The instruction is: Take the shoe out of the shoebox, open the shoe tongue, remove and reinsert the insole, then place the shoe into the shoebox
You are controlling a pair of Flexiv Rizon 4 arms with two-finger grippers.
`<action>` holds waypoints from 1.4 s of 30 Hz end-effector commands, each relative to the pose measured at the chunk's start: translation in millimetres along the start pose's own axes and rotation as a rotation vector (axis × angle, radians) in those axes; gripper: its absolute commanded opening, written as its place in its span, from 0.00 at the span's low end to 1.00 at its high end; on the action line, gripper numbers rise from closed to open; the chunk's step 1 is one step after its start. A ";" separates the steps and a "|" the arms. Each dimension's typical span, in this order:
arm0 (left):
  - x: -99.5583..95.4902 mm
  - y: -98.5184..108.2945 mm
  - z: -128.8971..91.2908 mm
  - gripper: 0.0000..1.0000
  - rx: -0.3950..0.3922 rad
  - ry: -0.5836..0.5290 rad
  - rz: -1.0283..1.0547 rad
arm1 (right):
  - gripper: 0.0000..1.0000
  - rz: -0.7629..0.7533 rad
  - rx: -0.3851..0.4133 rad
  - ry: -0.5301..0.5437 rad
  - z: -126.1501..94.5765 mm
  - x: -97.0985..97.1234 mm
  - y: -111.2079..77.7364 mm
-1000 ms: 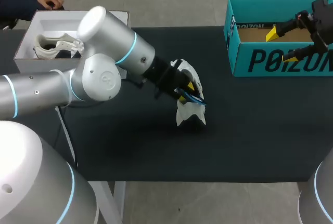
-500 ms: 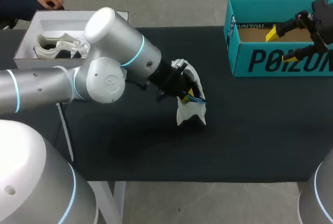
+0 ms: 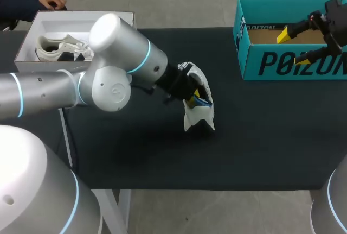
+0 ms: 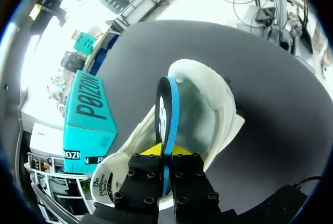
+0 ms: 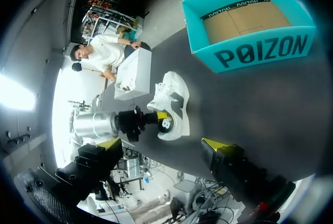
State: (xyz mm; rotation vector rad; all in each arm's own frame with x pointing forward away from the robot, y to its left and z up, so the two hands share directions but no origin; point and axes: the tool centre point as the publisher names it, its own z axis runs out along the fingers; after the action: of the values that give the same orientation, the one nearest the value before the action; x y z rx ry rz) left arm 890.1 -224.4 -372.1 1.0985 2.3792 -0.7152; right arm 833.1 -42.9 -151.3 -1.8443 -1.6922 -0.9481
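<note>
At the table's middle in the head view, the left gripper (image 3: 191, 94) is sunk into the white shoe (image 3: 199, 115) on the black table (image 3: 260, 136). The teal shoebox (image 3: 282, 63) sits far right, the right gripper (image 3: 293, 48) over it with its 2 fingers spread wide. In the left wrist view, the left gripper pinches the blue insole (image 4: 167, 110), which stands upright in the shoe's opening. In the right wrist view, shoe and shoebox stand well apart.

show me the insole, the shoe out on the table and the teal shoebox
insole (image 4: 167, 109): left wrist view, on its upright blue edge.
shoe (image 3: 196, 117): head view, on the lower white part of its upper.
teal shoebox (image 3: 293, 63): head view, on its printed front wall.
</note>
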 end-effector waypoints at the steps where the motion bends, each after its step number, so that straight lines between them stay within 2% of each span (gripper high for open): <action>1: 3.4 -6.0 -3.2 0.49 0.033 -0.013 -0.002 | 1.00 0.002 0.001 -0.003 0.5 0.1 0.6; 2: 4.4 -9.5 -6.0 0.75 0.037 -0.012 0.001 | 1.00 0.002 0.001 -0.003 0.5 0.1 0.6; 3: 4.8 -12.3 -8.7 0.82 0.051 -0.013 0.002 | 1.00 0.002 0.001 -0.003 0.5 0.1 0.6; 5: 5.0 -17.0 -13.4 0.76 0.060 -0.015 0.008 | 1.00 0.002 0.001 -0.003 0.5 0.1 0.6; 7: 5.7 -22.7 -16.3 0.56 0.063 -0.015 0.016 | 1.00 0.002 0.001 -0.003 0.5 0.1 0.6; 8: 5.6 -24.1 -16.4 0.51 0.066 -0.014 0.019 | 1.00 0.002 0.001 -0.003 0.5 0.1 0.6; 9: 5.9 -26.1 -16.3 0.42 0.069 -0.012 0.023 | 1.00 0.002 0.001 -0.003 0.5 0.1 0.6; 11: 6.9 -29.6 -14.7 0.36 0.071 -0.003 0.029 | 1.00 0.002 0.001 -0.003 0.5 0.1 0.6; 13: 8.2 -32.1 -12.8 0.07 0.072 -0.002 0.031 | 1.00 0.002 0.001 -0.003 0.5 0.1 0.6; 14: 9.0 -32.6 -11.2 0.00 0.073 -0.002 0.032 | 1.00 0.002 0.001 -0.003 0.5 0.1 0.6; 25: 3.9 -14.1 8.0 0.00 0.039 0.003 0.046 | 1.00 0.002 0.001 -0.003 0.5 0.1 0.6; 31: 3.5 -5.1 9.2 0.00 0.022 -0.001 0.026 | 1.00 0.002 0.001 -0.003 0.5 0.1 0.6; 33: 7.0 -7.6 4.9 0.00 0.041 0.000 0.010 | 1.00 0.002 0.001 -0.003 0.5 0.1 0.6; 34: 8.1 -9.3 2.1 0.05 0.046 0.006 0.004 | 1.00 0.002 0.001 -0.003 0.5 0.1 0.6; 35: 8.9 -11.5 -1.2 0.29 0.047 0.015 -0.006 | 1.00 0.002 0.001 -0.003 0.5 0.1 0.6; 36: 9.4 -14.0 -4.7 0.49 0.049 0.027 -0.005 | 1.00 0.002 0.001 -0.003 0.5 0.1 0.6; 37: 9.4 -17.2 -9.6 0.65 0.066 0.030 -0.020 | 1.00 0.002 0.001 -0.003 0.5 0.1 0.6; 38: 9.2 -19.3 -13.2 0.76 0.060 0.066 -0.031 | 1.00 0.002 0.001 -0.003 0.5 0.1 0.6; 39: 9.2 -21.8 -16.5 0.93 0.051 0.081 -0.032 | 1.00 0.002 0.001 -0.003 0.5 0.1 0.6; 40: 8.2 -23.5 -20.3 1.00 0.052 0.091 -0.051 | 1.00 0.002 0.001 -0.003 0.5 0.1 0.6; 42: 5.6 -26.2 -26.3 1.00 0.032 0.127 -0.065 | 1.00 0.002 0.001 -0.003 0.5 0.1 0.6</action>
State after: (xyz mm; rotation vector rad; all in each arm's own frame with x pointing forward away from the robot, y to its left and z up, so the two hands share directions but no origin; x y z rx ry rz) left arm 865.7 -223.3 -369.2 1.0993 2.4706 -0.8041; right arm 833.1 -42.9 -151.4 -1.8442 -1.6920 -0.9481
